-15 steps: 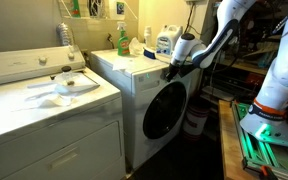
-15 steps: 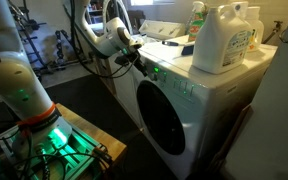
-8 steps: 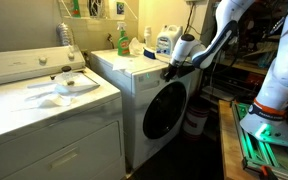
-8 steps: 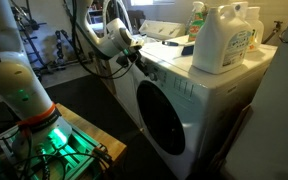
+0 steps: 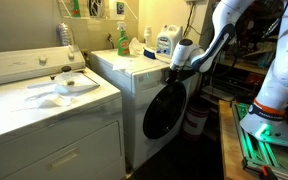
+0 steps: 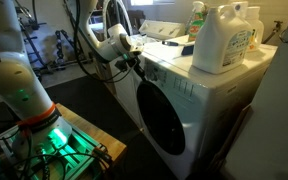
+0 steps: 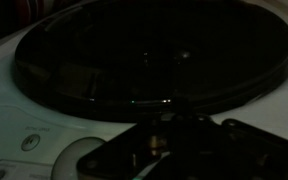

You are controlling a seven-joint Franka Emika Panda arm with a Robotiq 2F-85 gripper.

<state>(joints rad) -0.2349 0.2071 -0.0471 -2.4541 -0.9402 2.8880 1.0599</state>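
A white front-load washer has a round dark glass door, which also shows in the other exterior view. My gripper is at the door's top edge, just under the control panel. It appears shut on the door's rim. The door looks closed, flush against the washer front. In the wrist view the dark door glass fills the top. My dark fingers sit at the bottom against the white front, and the view is too dim for detail.
A large white detergent jug and a green bottle stand on the washer's top. A white dryer with cloths on it stands beside it. The robot's base glows green on a raised wooden stand. A bucket stands by the washer.
My gripper has moved slightly down, and the door has not moved.
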